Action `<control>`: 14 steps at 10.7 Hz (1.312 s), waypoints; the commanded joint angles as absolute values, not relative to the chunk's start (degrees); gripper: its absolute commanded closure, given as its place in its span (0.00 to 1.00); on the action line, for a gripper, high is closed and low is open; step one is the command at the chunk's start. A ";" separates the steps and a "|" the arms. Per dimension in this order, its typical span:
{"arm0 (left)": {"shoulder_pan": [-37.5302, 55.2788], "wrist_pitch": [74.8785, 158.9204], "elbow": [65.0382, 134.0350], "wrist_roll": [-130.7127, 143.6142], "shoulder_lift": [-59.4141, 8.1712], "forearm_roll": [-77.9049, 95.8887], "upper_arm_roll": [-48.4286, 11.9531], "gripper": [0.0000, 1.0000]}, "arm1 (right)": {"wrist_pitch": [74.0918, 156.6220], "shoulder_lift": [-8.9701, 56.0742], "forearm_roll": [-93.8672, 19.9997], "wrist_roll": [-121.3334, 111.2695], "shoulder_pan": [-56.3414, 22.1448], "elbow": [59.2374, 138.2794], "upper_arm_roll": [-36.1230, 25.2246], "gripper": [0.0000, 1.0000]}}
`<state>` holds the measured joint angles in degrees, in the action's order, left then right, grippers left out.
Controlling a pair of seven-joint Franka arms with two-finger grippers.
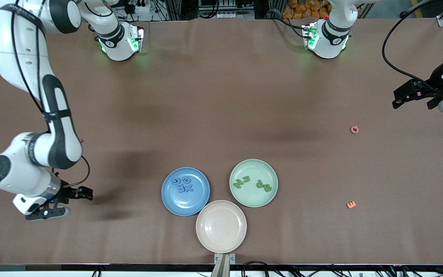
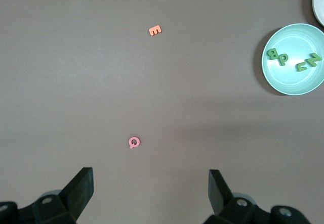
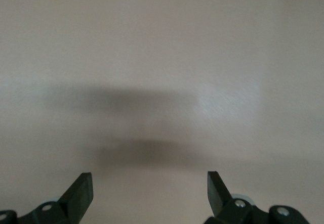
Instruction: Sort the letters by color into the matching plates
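Observation:
The blue plate (image 1: 190, 204) holds several blue letters (image 1: 183, 184). Beside it, the mint green plate (image 1: 252, 199) holds several green letters (image 1: 263, 186). The beige-pink plate (image 1: 221, 226) lies bare, nearest the front camera. A pink letter Q (image 1: 354, 129) (image 2: 133, 142) and an orange letter E (image 1: 351, 204) (image 2: 155, 30) lie loose on the table toward the left arm's end. My left gripper (image 1: 398, 98) (image 2: 151, 177) hangs open above the table near the Q, holding nothing. My right gripper (image 1: 79, 204) (image 3: 149, 179) is open and low over bare table at the right arm's end.
The green plate (image 2: 295, 77) and an edge of the beige-pink plate (image 2: 319, 1) show in the left wrist view. Both arm bases stand along the table's back edge. A camera mount (image 1: 224, 261) and cables sit at the front edge.

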<state>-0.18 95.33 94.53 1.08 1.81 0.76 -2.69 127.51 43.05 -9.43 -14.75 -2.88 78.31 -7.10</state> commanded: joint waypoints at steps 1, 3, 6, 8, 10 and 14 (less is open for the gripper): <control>-0.79 95.80 94.92 -1.14 2.37 2.29 -2.90 0.00 | 112.55 31.06 -8.79 -15.38 -1.50 80.42 -8.26 0.00; -0.62 95.80 95.27 -1.05 2.37 2.29 -2.90 0.00 | 107.94 22.63 -8.79 -14.77 -0.97 85.05 -8.26 0.00; -1.05 95.97 94.84 -1.14 2.11 2.72 -2.81 0.00 | 107.05 9.71 -8.79 -14.50 -0.88 96.47 -8.26 0.00; -0.88 96.59 94.13 -1.14 2.20 2.46 -2.81 0.00 | 106.88 2.23 -8.18 -11.27 -1.14 103.15 -8.17 0.00; -0.88 96.68 93.60 -1.14 2.20 2.46 -2.81 0.00 | 106.88 -3.31 -7.21 -8.62 -1.41 107.56 -7.74 0.00; -0.97 97.21 93.60 -1.05 1.94 1.76 -2.46 0.00 | 96.11 -6.50 -5.46 -6.96 -1.41 102.61 -7.47 0.00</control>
